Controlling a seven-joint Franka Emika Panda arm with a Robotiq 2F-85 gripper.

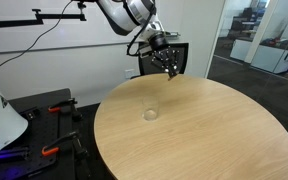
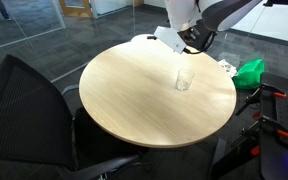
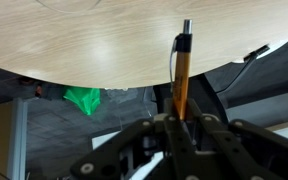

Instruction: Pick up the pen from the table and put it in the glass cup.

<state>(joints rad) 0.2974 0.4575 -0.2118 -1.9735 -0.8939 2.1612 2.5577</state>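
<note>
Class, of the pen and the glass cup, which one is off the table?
The pen: the hand grips it in the air, while the glass cup stands on the table.

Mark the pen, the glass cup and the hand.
pen (image 3: 182, 78), wrist view, middle of the orange shaft.
glass cup (image 2: 184, 80), in an exterior view, side wall.
hand (image 1: 171, 71), in an exterior view, midway between fingertips.

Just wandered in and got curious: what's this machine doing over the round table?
A robot arm's gripper is clamped on an orange pen, holding it in the air near the edge of the round table. A small glass cup stands empty on the tabletop, apart from the gripper; the pen is not in it yet.
</note>
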